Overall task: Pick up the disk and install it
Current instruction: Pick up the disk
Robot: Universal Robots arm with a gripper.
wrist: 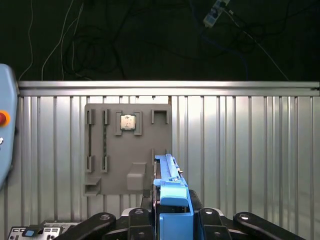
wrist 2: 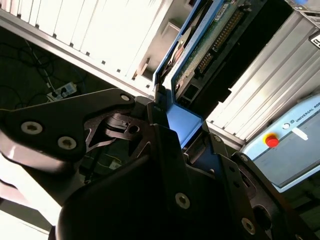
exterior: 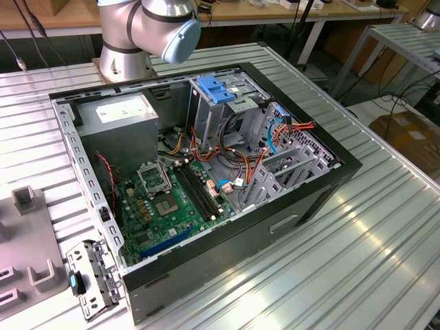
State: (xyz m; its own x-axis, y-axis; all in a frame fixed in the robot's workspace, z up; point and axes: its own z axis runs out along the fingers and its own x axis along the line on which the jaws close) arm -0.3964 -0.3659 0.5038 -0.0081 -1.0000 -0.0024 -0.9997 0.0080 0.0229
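Blue-railed disk [wrist: 172, 197], clamped between the two fingers of the end effector [wrist: 172, 207] and held in the air over the ribbed aluminium bench [wrist: 250, 150]. Long axis: runs straight out from the end effector toward the bench, seen edge-on in the first wrist view, so the faces are hidden and only one blue rail [wrist: 169, 172] and a narrow edge can be made out. In the second wrist view the disk [wrist 2: 210, 45] shows its green circuit-board side with a row of connector pins; its label side is turned away, and the near end is buried behind the dark fingers [wrist 2: 162, 127]. Beneath it on the bench: a grey plate [wrist: 107, 165] carrying a small square chip [wrist: 128, 121]. Arm [exterior: 148, 27]: base and a blue-capped joint stand at the far edge of the bench in the exterior view, the rest cut off by the frame. Open computer case [exterior: 275, 227] lies flat on the bench, with a blue bracket [exterior: 215, 89] on its metal cage and a grey power-supply box [exterior: 124, 113] inside.
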